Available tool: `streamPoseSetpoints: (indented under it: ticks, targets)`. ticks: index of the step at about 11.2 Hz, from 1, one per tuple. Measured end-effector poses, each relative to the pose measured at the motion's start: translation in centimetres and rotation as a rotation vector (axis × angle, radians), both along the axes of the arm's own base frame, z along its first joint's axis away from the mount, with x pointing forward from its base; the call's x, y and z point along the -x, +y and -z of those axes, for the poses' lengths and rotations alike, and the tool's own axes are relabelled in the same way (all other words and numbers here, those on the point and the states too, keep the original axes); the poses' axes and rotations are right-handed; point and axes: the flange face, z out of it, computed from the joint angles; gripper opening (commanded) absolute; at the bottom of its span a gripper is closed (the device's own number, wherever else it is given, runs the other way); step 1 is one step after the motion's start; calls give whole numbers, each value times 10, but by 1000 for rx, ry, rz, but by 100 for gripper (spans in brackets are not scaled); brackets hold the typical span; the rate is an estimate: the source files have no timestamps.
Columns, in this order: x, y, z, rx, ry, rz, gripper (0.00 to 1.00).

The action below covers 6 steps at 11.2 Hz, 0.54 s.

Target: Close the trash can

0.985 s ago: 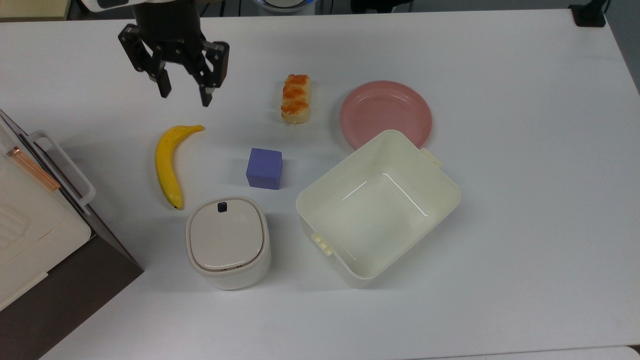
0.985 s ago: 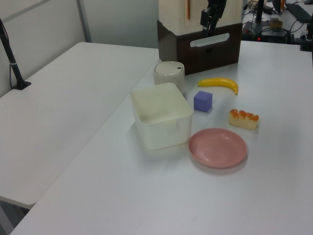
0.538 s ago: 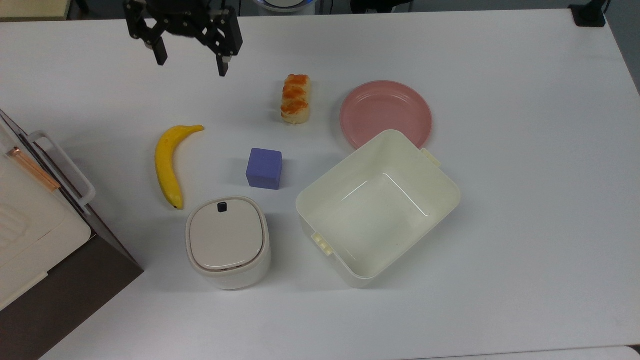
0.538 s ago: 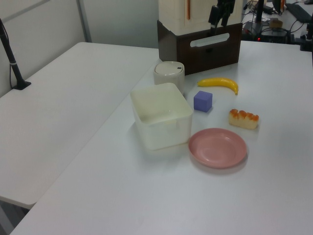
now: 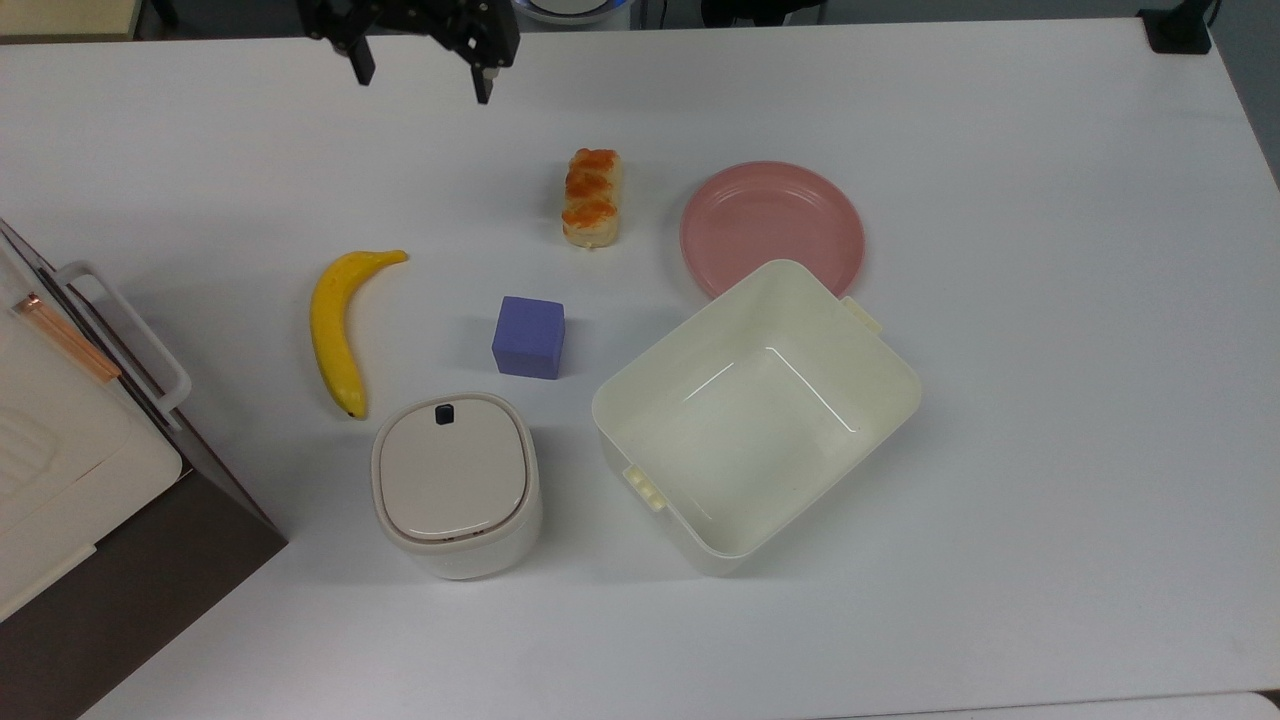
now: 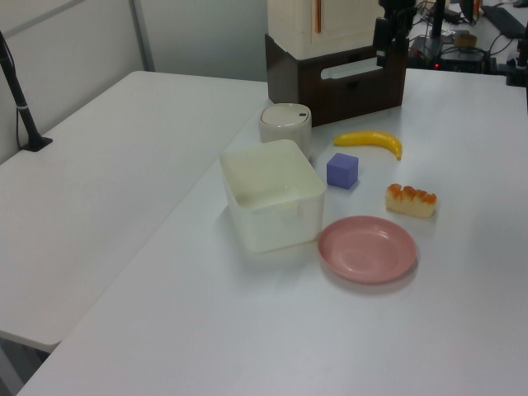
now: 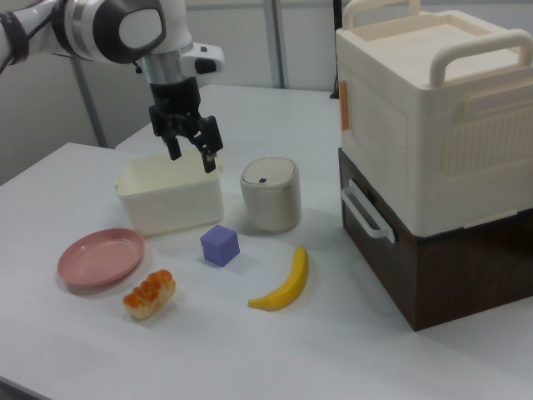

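Trash can (image 5: 456, 485) lid-down on the white table (image 5: 1050, 350), the tool (image 5: 420, 72) raised well clear of it with fingers spread and nothing between them.

Going by the top view, from its lower edge upward: the trash can stands nearest, its beige lid (image 5: 452, 467) lying flat and shut, the small black button (image 5: 445, 413) on the lid's far rim. Just beside the trash can, toward the top view's right, sits the lidless cream tub (image 5: 756, 412); toward the top view's left stands the cream and brown cabinet (image 5: 60, 480). Just beyond the trash can lie the banana (image 5: 340, 325) and the purple cube (image 5: 529, 337), apart from each other. Farther from the trash can are the glazed bread piece (image 5: 592, 196) and the pink plate (image 5: 772, 227), the tub partly in front of the plate. Farthest from the trash can, the tool hangs above the table's far edge.
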Motion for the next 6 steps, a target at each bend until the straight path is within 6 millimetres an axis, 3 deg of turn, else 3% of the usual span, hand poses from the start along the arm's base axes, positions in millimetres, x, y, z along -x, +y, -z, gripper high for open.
streamPoseSetpoints:
  ticks: [6]
  targets:
    - [2, 4, 0, -1, 4, -6, 100]
